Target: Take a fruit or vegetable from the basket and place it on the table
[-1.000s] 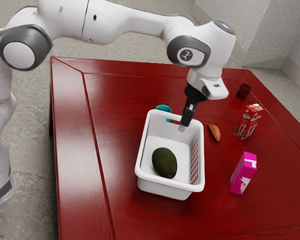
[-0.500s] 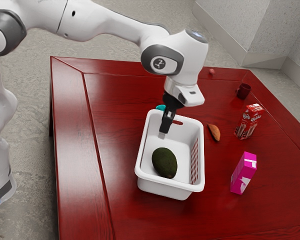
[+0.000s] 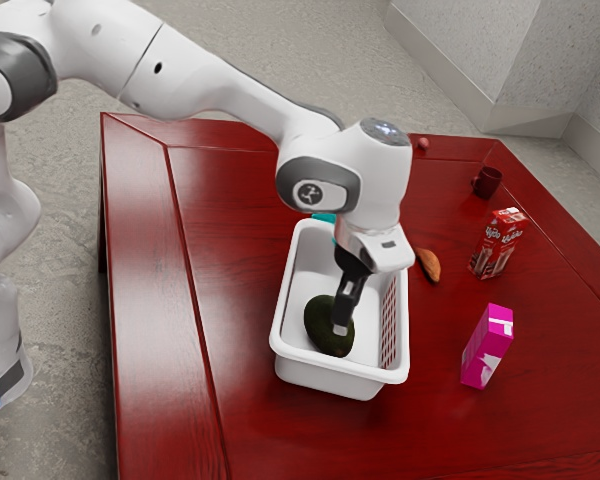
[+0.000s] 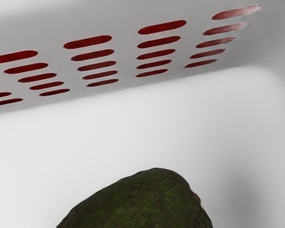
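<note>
Table (image 3: 215,205): red, polished, running out on every side of the basket. A round fruit set down there could roll if let go from height.

Basket (image 3: 325,380): white, upright. Light, I'd guess; a knock or snagged lift could drag it along.

Slotted wall (image 4: 127,56): the basket's side toward the exterior view's right. Hand down inside that side; a sideways drift might scrape it.

Gripper (image 3: 341,327): low within the basket, at the avocado. Contact unclear. Jaws: cannot tell whether spread or pressed together, nor whether anything is pinched. If spread too little, a tip would land on the skin and shove the fruit.

Two cartons, upright, beyond the basket's slotted side: chocolate one (image 3: 496,245) well apart, pink one (image 3: 485,350) nearer the basket's near corner. A low swing out that way could topple either.

Avocado (image 3: 321,320): on the basket's floor. Plump, curved; an off-centre pinch would probably slip, or drop it at the rim.

Sweet potato (image 3: 429,265): just beside the basket, slotted side. Poor landing spot; fruit could glance off it.
</note>
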Controlling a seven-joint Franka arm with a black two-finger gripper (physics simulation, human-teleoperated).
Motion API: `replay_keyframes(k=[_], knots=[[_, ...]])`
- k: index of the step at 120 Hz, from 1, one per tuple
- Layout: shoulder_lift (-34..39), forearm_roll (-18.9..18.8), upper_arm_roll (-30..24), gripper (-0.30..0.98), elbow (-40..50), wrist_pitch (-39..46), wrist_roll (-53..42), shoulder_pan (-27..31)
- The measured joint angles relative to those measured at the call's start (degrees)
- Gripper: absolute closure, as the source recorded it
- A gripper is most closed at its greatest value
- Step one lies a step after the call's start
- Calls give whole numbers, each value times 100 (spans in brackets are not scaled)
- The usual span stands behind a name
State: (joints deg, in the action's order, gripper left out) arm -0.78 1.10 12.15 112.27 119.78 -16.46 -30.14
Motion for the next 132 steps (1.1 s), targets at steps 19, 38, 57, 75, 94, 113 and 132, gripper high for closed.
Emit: replay_keyframes(k=[19,38,57,75,94,113,132], knots=[[1,40,6,2,41,-118,12,-115],[-24,50,22,-1,42,-247,21,-133],[-38,48,51,0,66,-319,27,20],[-116,49,94,2,101,-348,33,259],[-280,49,114,0,97,-313,42,414],[-282,40,122,3,75,-298,51,353],[-256,-5,120,10,21,-372,68,338]])
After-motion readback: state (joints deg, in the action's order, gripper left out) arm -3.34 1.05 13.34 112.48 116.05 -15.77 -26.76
